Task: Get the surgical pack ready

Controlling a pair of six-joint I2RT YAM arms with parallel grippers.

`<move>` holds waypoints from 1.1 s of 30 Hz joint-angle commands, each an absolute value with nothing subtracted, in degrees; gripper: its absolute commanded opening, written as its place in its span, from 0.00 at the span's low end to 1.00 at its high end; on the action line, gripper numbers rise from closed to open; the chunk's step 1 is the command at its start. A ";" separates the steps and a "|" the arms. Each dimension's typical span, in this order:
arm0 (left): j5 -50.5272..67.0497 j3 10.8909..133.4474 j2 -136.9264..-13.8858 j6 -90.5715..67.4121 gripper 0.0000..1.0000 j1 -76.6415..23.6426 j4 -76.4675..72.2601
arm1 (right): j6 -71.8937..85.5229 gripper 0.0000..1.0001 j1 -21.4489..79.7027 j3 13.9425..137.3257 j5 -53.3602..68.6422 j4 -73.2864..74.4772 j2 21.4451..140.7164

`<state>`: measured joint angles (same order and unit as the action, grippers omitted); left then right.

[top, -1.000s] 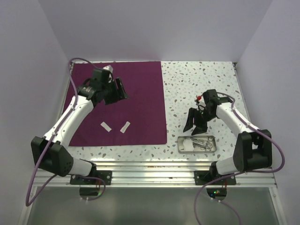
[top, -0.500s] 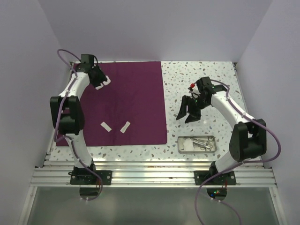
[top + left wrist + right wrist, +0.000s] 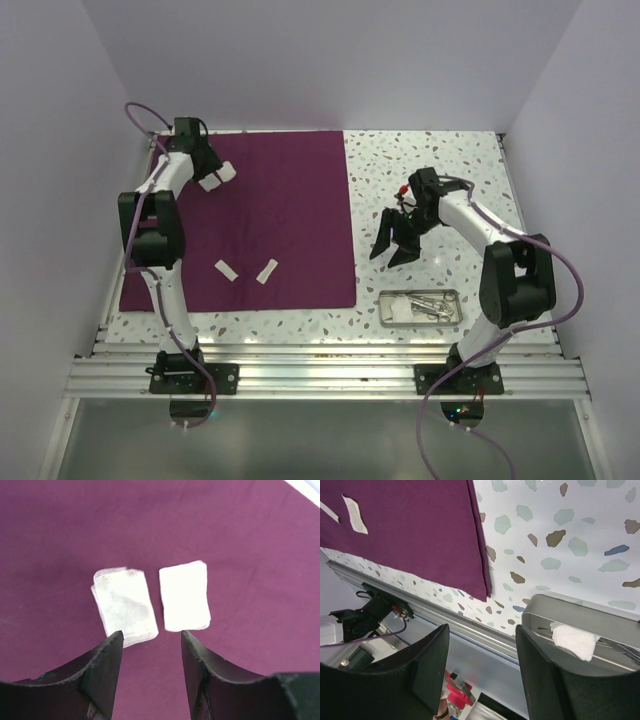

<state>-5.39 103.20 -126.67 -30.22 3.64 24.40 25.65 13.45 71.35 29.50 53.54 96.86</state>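
Cloth (image 3: pixel 290 220): plum-purple, spread flat over the 9 o'clock half of the bench (image 3: pixel 440 170).
Gauze pads (image 3: pixel 226 270): two lie side by side on the cloth, toward 11 o'clock.
Tray (image 3: pixel 384 308): steel, at 5 o'clock, off the cloth, holding silver instruments (image 3: pixel 435 304) and a third pad (image 3: pixel 574 640).
Left pincer (image 3: pixel 151 636): released, empty, by the cloth's 11 o'clock corner.
Right pincer (image 3: pixel 393 245): released, empty, over the bench at the tray's 12 o'clock.

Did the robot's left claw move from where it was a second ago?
Yes. Seen from above, the left gripper moved away from the middle of the purple cloth toward the cloth's far left corner.
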 commanded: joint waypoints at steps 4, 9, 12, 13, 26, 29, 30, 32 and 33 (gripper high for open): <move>-6.41 103.97 -127.53 -21.13 0.52 3.43 17.75 | 24.96 0.59 13.62 71.37 30.76 52.91 97.91; -10.10 105.64 -129.28 -9.86 0.49 0.97 20.64 | 24.08 0.60 13.62 71.02 30.85 53.88 97.65; -14.31 107.14 -130.25 -5.89 0.48 -1.66 23.11 | 24.08 0.60 13.62 70.31 31.64 53.35 97.56; -15.89 106.62 -130.17 -4.93 0.49 -2.63 23.12 | 24.08 0.60 13.62 70.05 32.16 53.09 97.65; -26.28 109.25 -133.95 -2.20 0.42 -5.27 23.99 | 22.59 0.60 13.62 67.76 33.14 53.09 98.08; -26.72 108.99 -134.03 -1.32 0.41 -5.27 23.91 | 22.41 0.60 13.54 68.20 33.22 53.17 98.44; -26.81 108.98 -134.21 -1.14 0.41 -5.19 23.91 | 22.41 0.60 13.54 68.38 33.22 53.17 98.52; -26.89 109.16 -134.73 -0.97 0.41 -5.27 23.73 | 22.59 0.60 13.54 68.47 33.22 52.82 98.70; -26.63 109.25 -134.82 -0.97 0.41 -5.27 23.73 | 22.76 0.60 13.62 68.47 33.31 52.65 98.79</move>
